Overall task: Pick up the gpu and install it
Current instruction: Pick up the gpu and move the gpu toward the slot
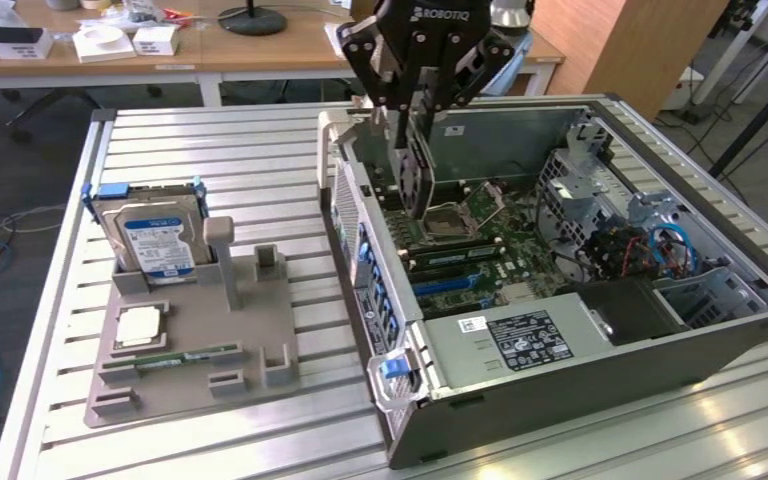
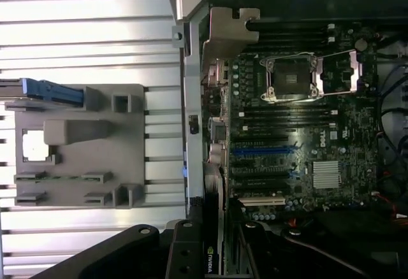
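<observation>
One gpu (image 1: 419, 172), one hard drive (image 1: 157, 236), one memory stick (image 1: 179, 355), one case (image 1: 584, 395).

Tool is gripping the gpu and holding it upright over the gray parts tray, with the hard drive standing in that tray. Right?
Not quite. The tool grips the gpu upright over the open computer case, above its motherboard, not over the gray parts tray. The exterior view shows it. The hard drive does stand in that tray.

My pincer (image 1: 415, 125) is black with white letters. The gpu (image 1: 418, 180) in it is black with a shiny silver end (image 2: 224, 30). Below it I see the green board (image 1: 491, 250) with blue slots (image 1: 458, 283). Off to one side, the grey tray (image 1: 191, 345) has a silver hard drive (image 1: 157, 240) with a blue and white label, on the stripy silver table (image 1: 224, 140).
</observation>
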You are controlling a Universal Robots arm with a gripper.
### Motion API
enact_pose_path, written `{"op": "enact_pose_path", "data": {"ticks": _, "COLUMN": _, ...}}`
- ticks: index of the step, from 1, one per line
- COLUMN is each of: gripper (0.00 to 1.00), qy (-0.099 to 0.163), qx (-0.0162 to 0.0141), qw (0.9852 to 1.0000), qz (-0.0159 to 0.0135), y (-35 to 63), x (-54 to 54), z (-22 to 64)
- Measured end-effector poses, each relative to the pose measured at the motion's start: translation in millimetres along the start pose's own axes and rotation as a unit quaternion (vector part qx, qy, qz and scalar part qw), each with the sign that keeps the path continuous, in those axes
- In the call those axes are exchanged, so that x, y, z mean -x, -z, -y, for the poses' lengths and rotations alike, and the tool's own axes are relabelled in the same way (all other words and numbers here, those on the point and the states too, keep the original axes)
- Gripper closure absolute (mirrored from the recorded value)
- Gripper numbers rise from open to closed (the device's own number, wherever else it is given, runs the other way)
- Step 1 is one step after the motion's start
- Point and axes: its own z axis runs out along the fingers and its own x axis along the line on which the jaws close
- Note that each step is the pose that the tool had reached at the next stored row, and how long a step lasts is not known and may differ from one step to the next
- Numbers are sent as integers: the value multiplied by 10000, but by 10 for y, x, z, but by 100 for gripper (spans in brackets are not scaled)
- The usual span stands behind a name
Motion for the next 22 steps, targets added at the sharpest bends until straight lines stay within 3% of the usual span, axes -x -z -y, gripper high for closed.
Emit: {"op": "enact_pose_path", "data": {"ticks": 22, "gripper": 74, "qy": -9, "qx": 1, "qw": 10000, "qz": 1, "y": 3, "x": 841, "z": -65}}
